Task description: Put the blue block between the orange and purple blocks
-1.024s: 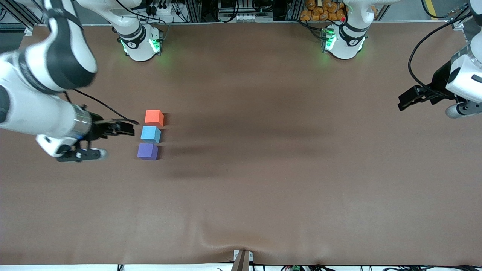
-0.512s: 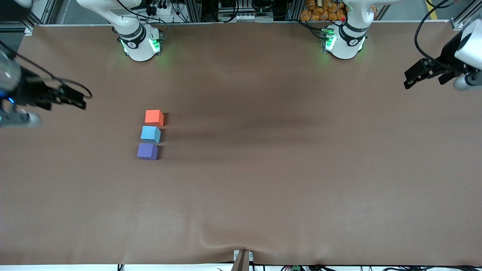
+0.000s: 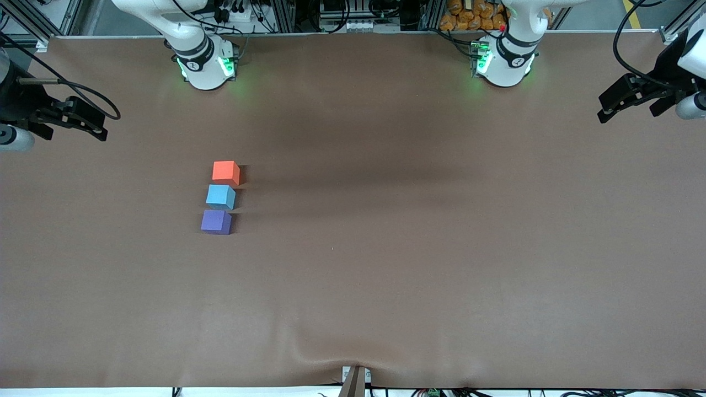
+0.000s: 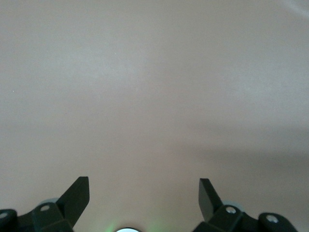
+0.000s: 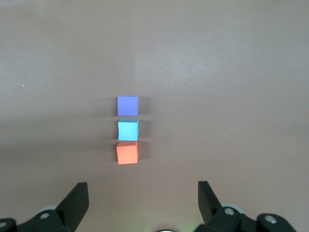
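Front view: blue block (image 3: 220, 196) is sitting between orange block (image 3: 225, 172) and purple block (image 3: 216, 222), 3 in line.
Right gripper (image 3: 83, 122): hanging wide, empty, over its table end.
Left gripper (image 3: 626, 99): hanging wide, empty, over its end.

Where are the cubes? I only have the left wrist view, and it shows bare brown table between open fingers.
Observer: All three sit in one row toward the right arm's end of the table. The small matte orange-red cube is farthest from the front camera.
Operator: Blue one placed?
Observer: Yes. The light sky-blue matte cube sits between the orange-red one and the dark violet-purple matte cube.
Operator: Right arm holding anything?
Observer: No. The right gripper is open and empty, up over the table's edge at its own end.
Operator: And mine?
Observer: The left gripper is open over its own end, away from the cubes.
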Robot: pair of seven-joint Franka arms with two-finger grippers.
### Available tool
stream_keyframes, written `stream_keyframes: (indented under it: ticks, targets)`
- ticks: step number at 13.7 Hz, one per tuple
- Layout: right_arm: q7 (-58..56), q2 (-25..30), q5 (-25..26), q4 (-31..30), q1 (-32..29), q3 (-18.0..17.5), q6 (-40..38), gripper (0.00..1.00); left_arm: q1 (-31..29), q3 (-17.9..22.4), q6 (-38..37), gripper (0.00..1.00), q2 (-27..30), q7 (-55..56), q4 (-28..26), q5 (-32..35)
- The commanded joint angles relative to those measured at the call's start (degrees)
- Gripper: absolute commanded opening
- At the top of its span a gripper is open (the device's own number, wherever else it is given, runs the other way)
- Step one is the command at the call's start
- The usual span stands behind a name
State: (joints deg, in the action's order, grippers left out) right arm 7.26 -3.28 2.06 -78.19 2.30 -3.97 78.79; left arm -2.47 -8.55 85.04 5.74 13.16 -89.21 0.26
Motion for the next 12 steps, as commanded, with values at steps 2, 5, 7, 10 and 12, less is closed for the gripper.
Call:
stream_keyframes:
  ticks: [2, 5, 7, 10, 12]
  targets:
    - [-0.58, 6.27, -1.80, -8.12, -0.89, 0.10, 3.29, 1.00, -0.17, -0.06, -0.84, 1.00, 0.06, -0.95, 0.80, -1.05]
    - [-5.24, 6.27, -1.80, -7.86, -0.89, 0.80, 3.74, 1.00, -0.08, -0.15, -0.75, 1.00, -0.11, -1.04, 0.71, -1.05]
    - [-5.24, 6.27, -1.80, -7.77, -0.80, 0.80, 3.65, 1.00, -0.08, -0.15, -0.75, 1.00, -0.29, -1.12, 0.71, -1.05]
    - [-5.16, 6.18, -1.80, -7.77, -0.80, 0.89, 3.56, 1.00, -0.08, -0.67, -0.84, 1.00, -0.46, -1.12, 0.71, -1.05]
    - [-5.16, 6.18, -1.89, -7.68, -0.72, 0.89, 3.56, 1.00, -0.08, -0.67, -0.84, 1.00, -0.46, -1.04, 0.71, -1.05]
